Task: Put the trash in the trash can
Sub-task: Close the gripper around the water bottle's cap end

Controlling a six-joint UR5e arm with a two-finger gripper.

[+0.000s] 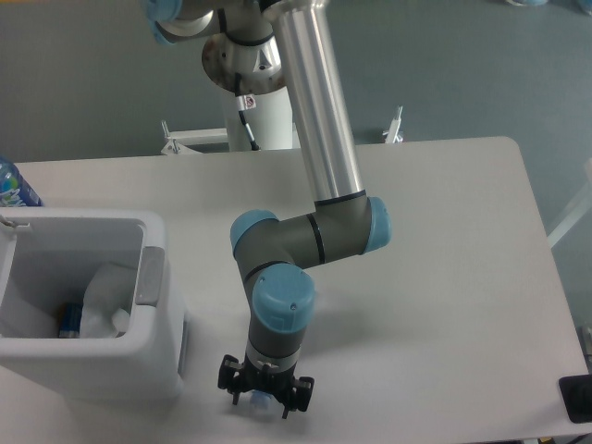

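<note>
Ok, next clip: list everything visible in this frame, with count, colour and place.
table: one, pale grey, fills most of the view.
trash can: one, white with a grey handle piece, on the table at left.
items in the trash can: white pieces plus a small blue and dark object; count unclear.
blue-labelled bottle: one, cut off at the left edge behind the bin.
crushed bottle: one, clear with bluish cap, mostly hidden under the claw.
black object: one, right edge.
arm: one, silver with blue joints.
claw: one, black, near front edge.

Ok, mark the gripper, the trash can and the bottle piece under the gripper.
gripper [265, 400], fixed camera, midway between fingertips.
trash can [157, 242], fixed camera, right rim corner.
crushed bottle [262, 400], fixed camera, bluish cap end.
</note>
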